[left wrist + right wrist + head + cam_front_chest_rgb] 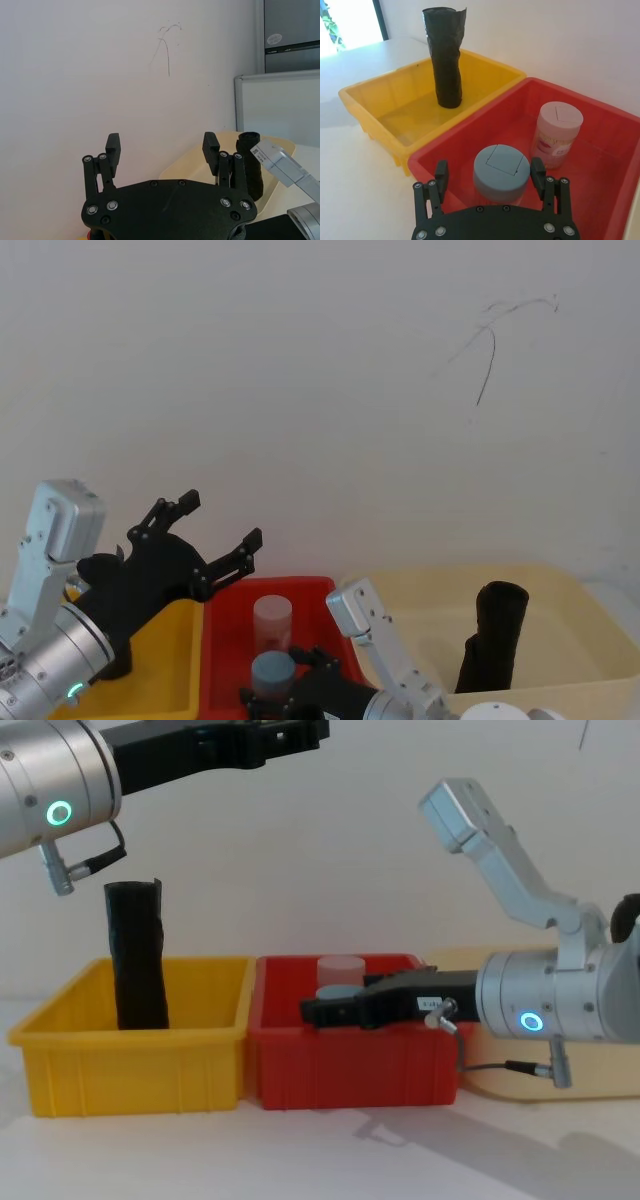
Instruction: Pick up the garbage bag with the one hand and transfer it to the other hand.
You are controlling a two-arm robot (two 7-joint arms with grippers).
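The garbage bag (pixel 497 635) (pixel 250 165) is a thick, crinkled black roll standing upright in the cream bin (pixel 560 585) on the right. My left gripper (pixel 222 520) (pixel 161 140) (pixel 318 732), on the green-ringed arm, is open and empty. It is raised high above the yellow bin (pixel 170 660), far left of the bag. My right gripper (pixel 490 167) (pixel 310 1012), on the blue-ringed arm, hangs low in the red bin (pixel 350 1065). It is open, with its fingers on either side of a grey-lidded jar (pixel 500 160).
A slimmer black roll (pixel 445 55) (pixel 137 955) with a ragged rim stands in the yellow bin. A pink jar (pixel 557 132) (pixel 272 618) stands behind the grey-lidded one in the red bin. The three bins sit side by side against a white wall.
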